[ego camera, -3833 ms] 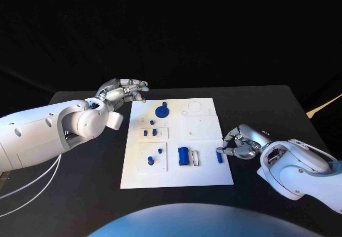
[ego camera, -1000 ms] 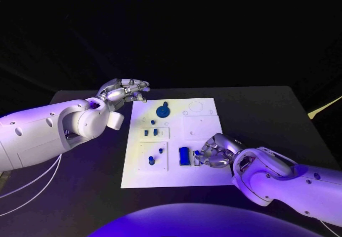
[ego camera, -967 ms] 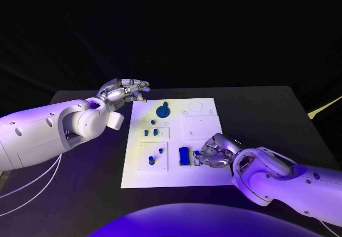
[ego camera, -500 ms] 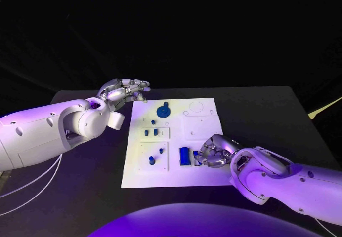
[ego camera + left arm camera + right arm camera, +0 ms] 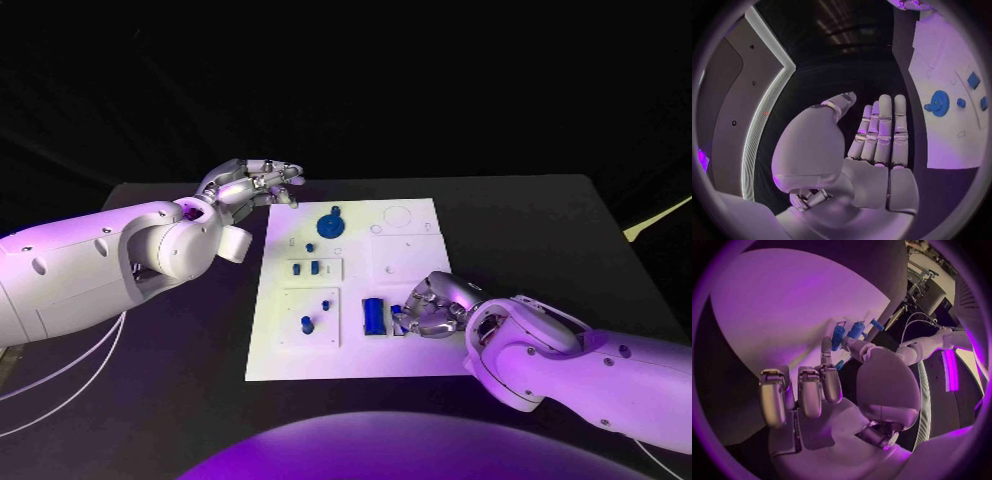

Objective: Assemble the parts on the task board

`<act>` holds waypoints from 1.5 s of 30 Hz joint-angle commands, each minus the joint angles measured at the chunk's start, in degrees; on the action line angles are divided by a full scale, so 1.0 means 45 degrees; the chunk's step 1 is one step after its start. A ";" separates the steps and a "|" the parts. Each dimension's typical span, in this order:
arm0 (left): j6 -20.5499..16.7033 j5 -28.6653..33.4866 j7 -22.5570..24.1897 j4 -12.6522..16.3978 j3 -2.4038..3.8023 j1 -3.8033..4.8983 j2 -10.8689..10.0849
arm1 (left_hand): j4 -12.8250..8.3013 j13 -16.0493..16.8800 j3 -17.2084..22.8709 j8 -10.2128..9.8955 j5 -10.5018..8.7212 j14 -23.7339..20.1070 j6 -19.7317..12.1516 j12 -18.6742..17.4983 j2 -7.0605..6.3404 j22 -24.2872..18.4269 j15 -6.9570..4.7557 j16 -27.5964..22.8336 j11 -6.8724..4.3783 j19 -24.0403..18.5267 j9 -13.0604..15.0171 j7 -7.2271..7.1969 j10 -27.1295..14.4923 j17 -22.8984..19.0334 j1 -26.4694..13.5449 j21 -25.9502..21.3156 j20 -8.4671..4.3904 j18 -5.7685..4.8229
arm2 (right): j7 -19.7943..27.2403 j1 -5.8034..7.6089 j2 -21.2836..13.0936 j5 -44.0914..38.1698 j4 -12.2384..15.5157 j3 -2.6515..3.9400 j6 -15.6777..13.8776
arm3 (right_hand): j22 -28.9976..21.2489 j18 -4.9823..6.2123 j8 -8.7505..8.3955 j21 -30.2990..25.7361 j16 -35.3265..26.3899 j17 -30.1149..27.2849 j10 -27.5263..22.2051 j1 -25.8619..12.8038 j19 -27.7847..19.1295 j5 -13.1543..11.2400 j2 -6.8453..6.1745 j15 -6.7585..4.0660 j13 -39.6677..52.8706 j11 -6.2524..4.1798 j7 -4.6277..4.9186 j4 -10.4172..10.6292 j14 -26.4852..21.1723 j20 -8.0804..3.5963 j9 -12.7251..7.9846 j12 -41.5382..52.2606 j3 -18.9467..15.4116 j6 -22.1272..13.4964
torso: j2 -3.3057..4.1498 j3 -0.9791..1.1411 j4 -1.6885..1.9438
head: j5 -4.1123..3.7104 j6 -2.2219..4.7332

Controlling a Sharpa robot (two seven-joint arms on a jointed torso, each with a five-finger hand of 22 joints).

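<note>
Looking down from the head view, we see a flat white rectangular task board lying in the middle of a black table. Several small blue plastic parts sit on it: a round blue gear near the far end, a pair of short blue pegs in a square recess below it, two more small blue pegs on a lower square plate, and a longer blue rectangular block near the board's near half. Our silver right hand hovers above the board just beside that block, fingers curled in; whether it pinches a part there we cannot tell. Our silver left hand hovers off the board's far left corner, fingers loosely bent, carrying nothing. Outlined sockets on the board's right side look unfilled, so we judge the assembly only partly done.

In the left wrist view, the left hand is released, fingers straight and together, with the gear on the board beyond.

In the right wrist view, the right hand is curled over the board, its fingertips touching a small blue piece, with more blue parts just beside; we cannot tell whether that amounts to a firm grasp.
</note>
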 commanded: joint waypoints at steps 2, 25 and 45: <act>0.0158 -0.0030 0.0065 0.0032 0.0011 -0.0001 0.0014 | -0.0001 -0.0010 -0.0053 0.0080 -0.0066 -0.0107 -0.0076 0.0088 0.0095 -0.0011 -0.0017 -0.0051 -0.0009 0.0004 -0.0011 -0.0004 -0.0069 -0.0019 -0.0030 -0.0071 0.0088 0.0123 | -0.0111 -0.0031 0.0031 -0.0192 -0.0021 -0.0013 0.0338 | 0.3355 -0.0181 -0.0095 0.0056 -0.0011 0.3101 0.0500 -0.0262 0.1332 -0.0353 -0.0060 -0.0058 0.2133 -0.0055 0.0093 0.0082 0.1245 -0.0103 -0.0036 -0.0076 -0.0233 0.0040 | 0.0000 0.0002 -0.0001 | 0.0009 0.0001; 0.0160 -0.0030 -0.0060 -0.0019 0.0011 -0.0001 -0.0001 | 0.0008 -0.0016 -0.0060 0.0087 -0.0056 -0.0064 -0.0095 0.0103 0.0118 -0.0020 -0.0018 0.0005 -0.0003 0.0023 -0.0021 0.0021 -0.0103 -0.0003 -0.0040 -0.0062 0.0090 0.0129 | 0.0144 -0.0033 -0.0145 -0.0160 0.0169 -0.0013 0.0172 | 0.3355 -0.0181 -0.0246 0.0056 -0.0074 0.2973 0.0451 -0.0705 0.1332 -0.1087 -0.0088 -0.0035 0.2079 -0.0028 0.0114 0.0709 0.1216 -0.0077 -0.0148 -0.0248 -0.1652 0.0153 | -0.0010 0.0008 -0.0010 | 0.0039 0.0001; 0.0090 -0.0030 -0.0139 -0.0096 0.0010 -0.0001 0.0030 | 0.0021 -0.0019 -0.0067 0.0095 -0.0053 -0.0043 -0.0098 0.0113 0.0132 -0.0024 -0.0017 0.0043 0.0000 0.0033 -0.0026 0.0026 -0.0120 0.0012 -0.0053 -0.0055 0.0092 0.0128 | 0.0070 -0.0030 -0.0386 -0.0123 0.0644 -0.0012 0.0312 | 0.3355 -0.0181 -0.0220 0.0056 -0.0044 0.3040 0.0518 -0.0645 0.1332 -0.1021 0.0054 -0.0046 0.2171 -0.0054 0.0079 0.0847 0.1231 -0.0082 -0.0145 -0.0108 -0.1756 0.0259 | -0.0001 -0.0005 -0.0002 | 0.0052 0.0001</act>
